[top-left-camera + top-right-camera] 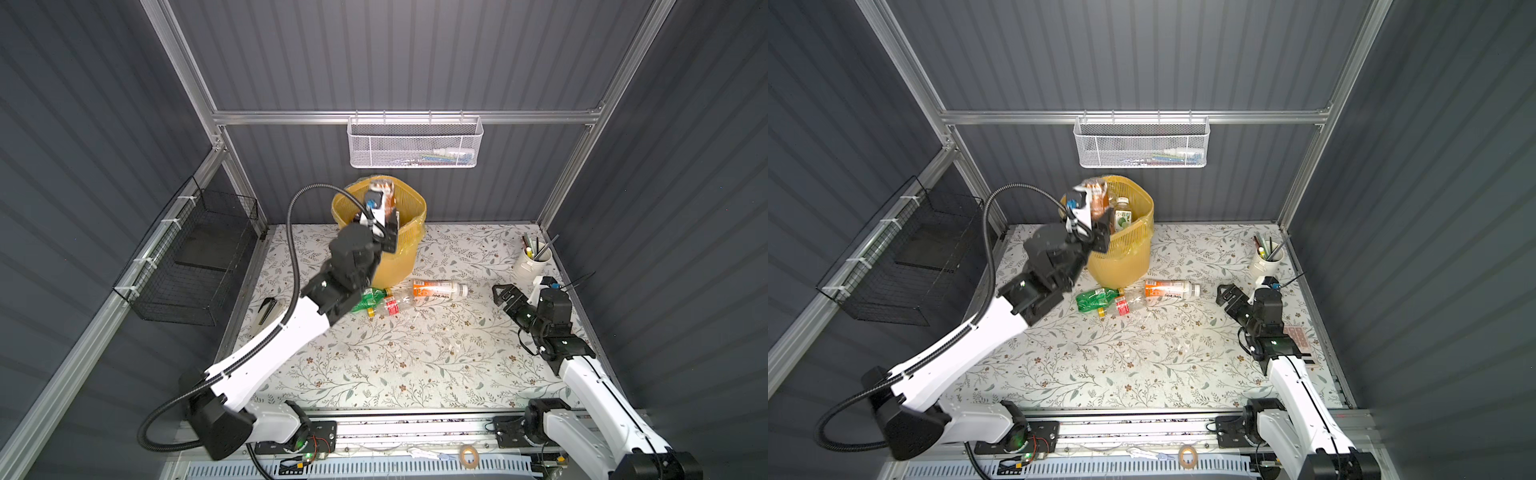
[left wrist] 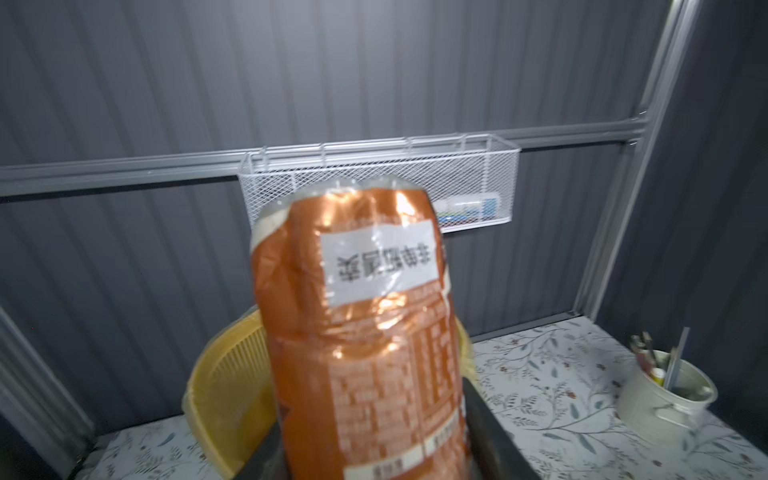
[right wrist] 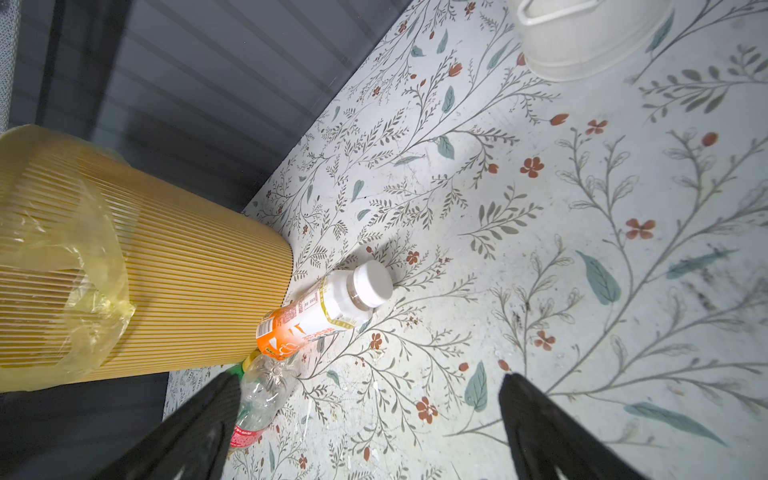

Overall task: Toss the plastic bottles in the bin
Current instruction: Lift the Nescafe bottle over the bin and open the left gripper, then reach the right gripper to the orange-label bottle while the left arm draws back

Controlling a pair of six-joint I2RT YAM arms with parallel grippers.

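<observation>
Brown bottle (image 2: 361, 332) being pinched in left gripper (image 2: 374, 453), hanging above bin (image 1: 409, 249) rim, upper centre. Drop step: next calling for easing over opening, then spreading jaws. Right gripper (image 1: 505, 293) gaping empty, mid right, near orange bottle (image 1: 436, 288).

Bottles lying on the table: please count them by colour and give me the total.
green bottle: 1
clear bottle with red label: 1
orange and white bottle: 1
Total: 3
</observation>
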